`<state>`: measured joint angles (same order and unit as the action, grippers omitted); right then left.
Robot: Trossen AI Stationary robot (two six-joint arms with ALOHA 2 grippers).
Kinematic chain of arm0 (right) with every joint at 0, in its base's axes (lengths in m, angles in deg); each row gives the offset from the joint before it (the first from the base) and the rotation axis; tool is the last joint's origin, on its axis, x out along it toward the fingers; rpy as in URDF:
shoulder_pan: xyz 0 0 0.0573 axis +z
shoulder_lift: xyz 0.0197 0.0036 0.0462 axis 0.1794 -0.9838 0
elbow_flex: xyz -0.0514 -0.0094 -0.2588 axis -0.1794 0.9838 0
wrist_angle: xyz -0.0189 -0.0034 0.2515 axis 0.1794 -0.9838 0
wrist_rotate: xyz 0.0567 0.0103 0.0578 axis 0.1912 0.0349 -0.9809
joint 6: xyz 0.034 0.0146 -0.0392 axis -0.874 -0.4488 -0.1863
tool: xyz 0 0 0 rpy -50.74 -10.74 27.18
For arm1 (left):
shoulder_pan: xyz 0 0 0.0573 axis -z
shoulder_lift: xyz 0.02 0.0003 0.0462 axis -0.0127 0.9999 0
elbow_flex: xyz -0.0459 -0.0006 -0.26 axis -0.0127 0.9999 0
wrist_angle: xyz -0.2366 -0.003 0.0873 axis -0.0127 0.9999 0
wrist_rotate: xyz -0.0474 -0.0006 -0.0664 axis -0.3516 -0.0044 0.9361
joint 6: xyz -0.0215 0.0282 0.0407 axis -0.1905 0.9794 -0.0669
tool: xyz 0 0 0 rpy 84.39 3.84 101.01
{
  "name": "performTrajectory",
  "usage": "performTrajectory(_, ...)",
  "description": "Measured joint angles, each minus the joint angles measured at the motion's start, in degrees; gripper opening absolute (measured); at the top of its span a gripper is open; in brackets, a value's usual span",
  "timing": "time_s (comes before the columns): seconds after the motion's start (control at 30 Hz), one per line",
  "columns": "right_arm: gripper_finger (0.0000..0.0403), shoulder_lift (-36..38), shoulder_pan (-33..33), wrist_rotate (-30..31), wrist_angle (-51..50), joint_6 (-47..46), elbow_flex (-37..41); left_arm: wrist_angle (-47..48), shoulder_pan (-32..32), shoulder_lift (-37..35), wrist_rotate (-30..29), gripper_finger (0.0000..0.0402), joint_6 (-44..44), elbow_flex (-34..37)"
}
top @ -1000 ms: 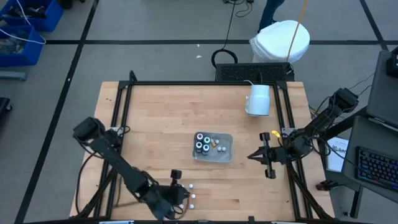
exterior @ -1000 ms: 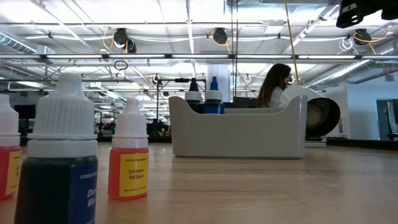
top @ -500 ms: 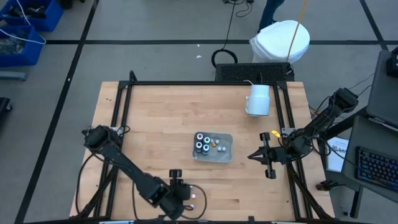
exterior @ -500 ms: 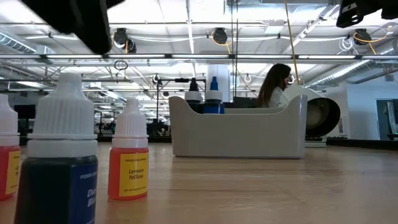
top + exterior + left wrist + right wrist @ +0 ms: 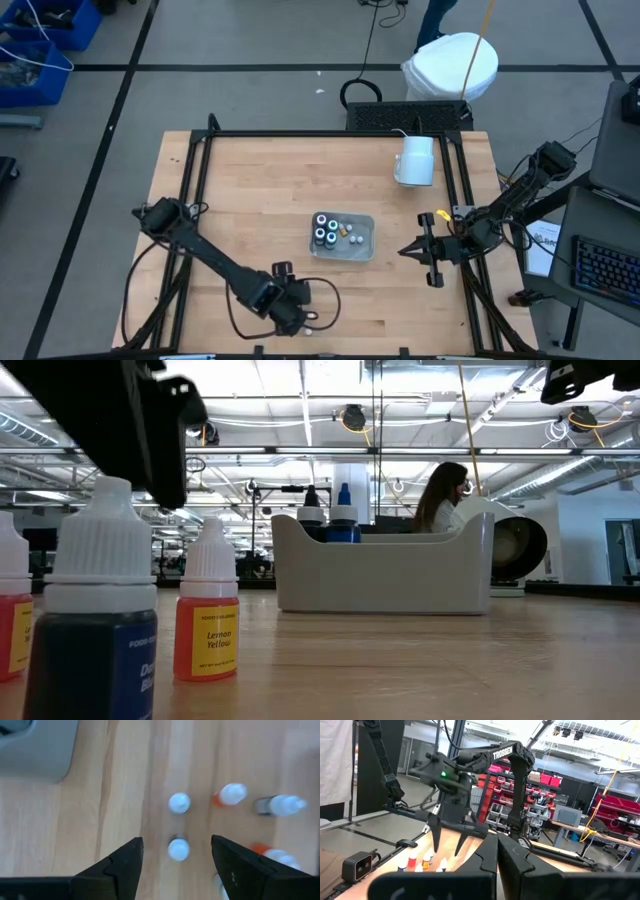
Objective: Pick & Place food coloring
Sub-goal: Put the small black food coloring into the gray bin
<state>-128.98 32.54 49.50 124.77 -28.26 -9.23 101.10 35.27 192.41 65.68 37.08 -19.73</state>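
Jaws spread, left gripper poised over a white-capped bottle at tabletop six o'clock, ready to straddle it; right gripper pressed together, idle.

food coloring bottles, part loose on the wood, part in the tray

tiny white-capped dropper bottles stand upright in a loose cluster well apart from the grey rectangular plastic tray; inside that tray sit small dark bottles with white collars and pointed tips beside a few more bottles.
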Motion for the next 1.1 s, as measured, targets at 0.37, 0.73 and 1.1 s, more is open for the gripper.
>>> performTrajectory(0.37,0.0,0.0,0.0,0.0,-0.42,0.51,0.0,-3.76,-0.94,0.0,3.17,0.0239,-4.08,5.12)
performTrajectory(0.73,0.0,0.0,0.0,0.0,-0.42,0.37,0.0,-6.97,-0.9,0.0,4.38,0.0239,-4.08,6.23)
performTrajectory(1.1,0.0,0.0,0.0,0.0,-0.42,0.48,0.0,-7.41,-0.9,1.76,5.79,0.0239,-2.68,6.25)
